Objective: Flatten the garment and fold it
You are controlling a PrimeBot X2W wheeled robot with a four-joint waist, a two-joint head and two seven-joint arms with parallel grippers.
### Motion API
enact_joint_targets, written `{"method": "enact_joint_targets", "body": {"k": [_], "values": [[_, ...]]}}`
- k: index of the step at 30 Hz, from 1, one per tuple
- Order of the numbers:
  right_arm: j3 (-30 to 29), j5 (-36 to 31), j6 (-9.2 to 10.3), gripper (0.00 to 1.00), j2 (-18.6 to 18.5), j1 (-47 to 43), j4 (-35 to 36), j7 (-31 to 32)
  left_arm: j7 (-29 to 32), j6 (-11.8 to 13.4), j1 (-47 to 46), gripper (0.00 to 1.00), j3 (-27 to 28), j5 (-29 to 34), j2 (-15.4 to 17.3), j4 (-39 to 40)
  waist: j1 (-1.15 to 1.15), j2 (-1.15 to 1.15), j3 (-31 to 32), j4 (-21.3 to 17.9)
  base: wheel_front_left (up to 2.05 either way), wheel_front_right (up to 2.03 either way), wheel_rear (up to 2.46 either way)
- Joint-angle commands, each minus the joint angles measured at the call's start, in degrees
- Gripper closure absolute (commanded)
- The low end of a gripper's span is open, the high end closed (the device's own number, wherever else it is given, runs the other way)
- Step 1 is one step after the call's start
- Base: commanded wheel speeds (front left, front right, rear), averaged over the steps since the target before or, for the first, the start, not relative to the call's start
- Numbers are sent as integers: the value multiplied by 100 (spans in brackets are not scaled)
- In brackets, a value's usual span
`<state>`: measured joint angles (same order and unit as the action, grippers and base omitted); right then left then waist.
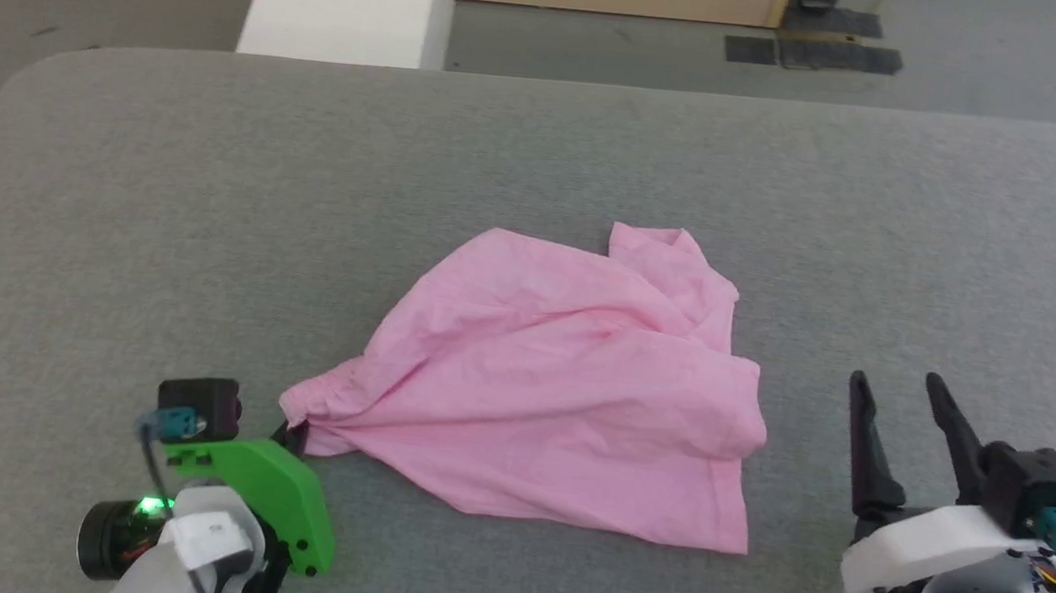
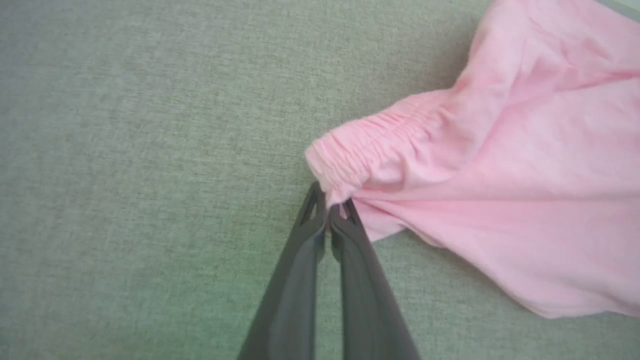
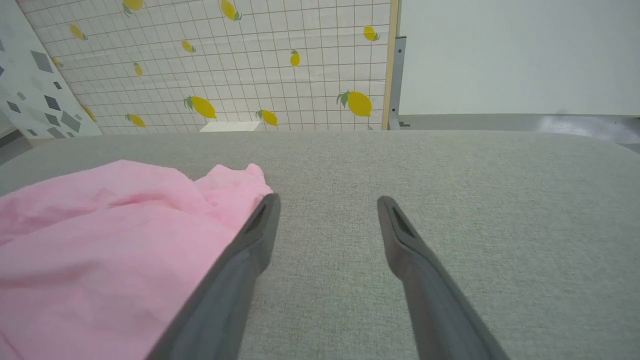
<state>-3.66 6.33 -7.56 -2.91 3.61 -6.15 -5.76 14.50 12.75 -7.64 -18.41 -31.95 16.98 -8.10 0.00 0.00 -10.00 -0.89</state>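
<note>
Garment (image 1: 558, 385) is lying crumpled; left pincer (image 2: 330, 212) is pinching its waistband (image 2: 370, 145) corner, right pincer (image 1: 895, 378) is standing wide beside it; flattening is starting, likely needing an outward pull

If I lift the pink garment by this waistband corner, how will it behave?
Probably floppy: the garment lies in soft creases, so it should hang limp below the left gripper. It looks thin, likely light. Only the end of the gathered waistband is pinched, so it may slip out if the cloth drags on the grey fabric surface.
</note>
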Motion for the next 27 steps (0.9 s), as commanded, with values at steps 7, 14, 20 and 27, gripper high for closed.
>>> {"method": "enact_joint_targets", "body": {"k": [7,14,20,27], "values": [[439,-338,8,0,3,302,42,372,-700,55,354,0,436,-380,-209,587,0,0,-40,409,0,0,0],[338,-69,8,0,3,642,-483,1727,-2513,-156,260,0,636,-42,-502,416,0,0,-67,708,0,0,0],[256,540,8,0,3,679,-526,2599,-2911,-318,137,0,710,222,-692,165,0,0,-76,848,0,0,0],[445,654,8,100,3,619,-287,2642,-2946,-446,134,0,842,402,-833,27,0,0,-34,826,0,0,0]]}}
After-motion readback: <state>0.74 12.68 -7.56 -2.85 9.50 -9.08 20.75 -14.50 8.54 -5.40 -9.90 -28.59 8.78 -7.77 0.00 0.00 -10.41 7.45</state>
